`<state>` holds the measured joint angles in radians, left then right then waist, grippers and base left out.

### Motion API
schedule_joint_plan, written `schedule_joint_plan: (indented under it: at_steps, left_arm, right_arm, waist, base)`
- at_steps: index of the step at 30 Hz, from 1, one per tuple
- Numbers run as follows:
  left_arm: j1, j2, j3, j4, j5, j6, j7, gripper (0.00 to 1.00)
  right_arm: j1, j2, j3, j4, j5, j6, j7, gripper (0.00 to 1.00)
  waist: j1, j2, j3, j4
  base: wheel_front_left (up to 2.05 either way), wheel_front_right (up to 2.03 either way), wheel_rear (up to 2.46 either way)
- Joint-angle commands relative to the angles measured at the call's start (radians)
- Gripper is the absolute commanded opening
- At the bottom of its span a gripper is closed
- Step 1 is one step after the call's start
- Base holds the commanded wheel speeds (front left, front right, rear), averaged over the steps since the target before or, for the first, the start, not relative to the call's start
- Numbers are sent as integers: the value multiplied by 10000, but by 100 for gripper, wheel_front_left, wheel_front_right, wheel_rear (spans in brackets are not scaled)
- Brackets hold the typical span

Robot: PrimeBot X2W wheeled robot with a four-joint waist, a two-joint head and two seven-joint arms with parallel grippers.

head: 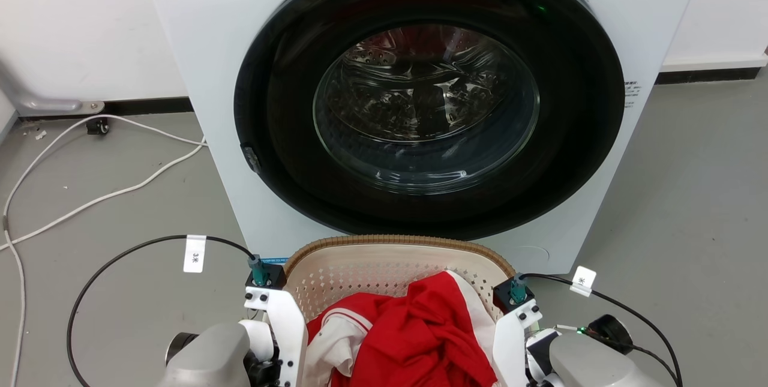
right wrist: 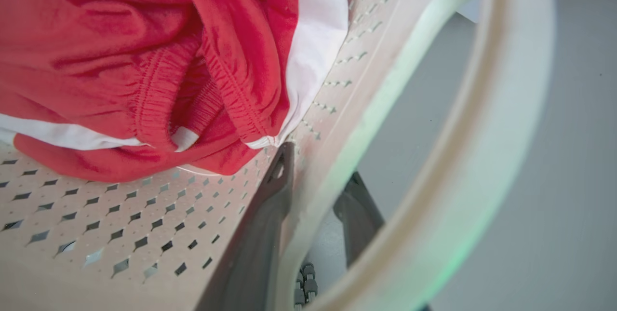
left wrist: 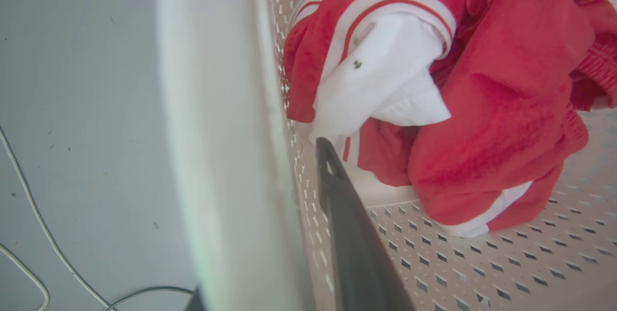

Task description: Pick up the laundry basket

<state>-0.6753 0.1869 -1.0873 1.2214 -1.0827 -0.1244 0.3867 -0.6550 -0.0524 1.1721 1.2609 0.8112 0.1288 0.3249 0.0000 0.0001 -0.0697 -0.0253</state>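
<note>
**Laundry basket before the washer, a gripper at each side**

The laundry basket (head: 396, 244), holding red and white clothes (head: 420, 333), sits close before the front-loading washer (head: 198, 75) on the grey floor (head: 90, 237). The right gripper (right wrist: 318, 169) is clamped on the basket's side wall at the handle. The left gripper (left wrist: 260, 219) straddles the opposite rim, one finger (left wrist: 347, 224) inside; whether it presses, I cannot tell.

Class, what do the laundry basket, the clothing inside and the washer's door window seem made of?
Laundry basket: cream moulded plastic, matte, punched holes; rim looks woven, likely plastic too. Clothing: soft red-white fabric, creased. Door window: glossy, probably glass, showing reflections.
</note>
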Motion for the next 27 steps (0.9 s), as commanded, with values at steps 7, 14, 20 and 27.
schedule_joint_plan:
  at_steps: [7, 14, 20, 27]
  left_arm:
    - [-211, -30, -178, -29, -107, -96, -63, 0]
    - [-209, 11, -278, 5, -231, -97, -68, 0]
    - [-218, 24, -354, 20, -308, -97, -72, 0]
    - [-206, 32, -478, 30, -414, -97, -92, 0]
  right_arm:
    - [-76, 40, 236, 27, 161, 37, -41, 0]
    - [-97, 39, 363, 71, 284, 37, -69, 0]
    - [-99, 37, 448, 91, 388, 37, -67, 0]
    - [-85, 37, 555, 110, 495, 37, -91, 0]
  waist:
    - [0, -1, -1, 7]
    - [0, -1, 1, -12]
    - [0, -1, -3, -15]
    - [0, -1, -24, -12]
  base:
    - [0, 0, 0]
    - [0, 0, 0]
    - [0, 0, 0]
    - [0, 0, 0]
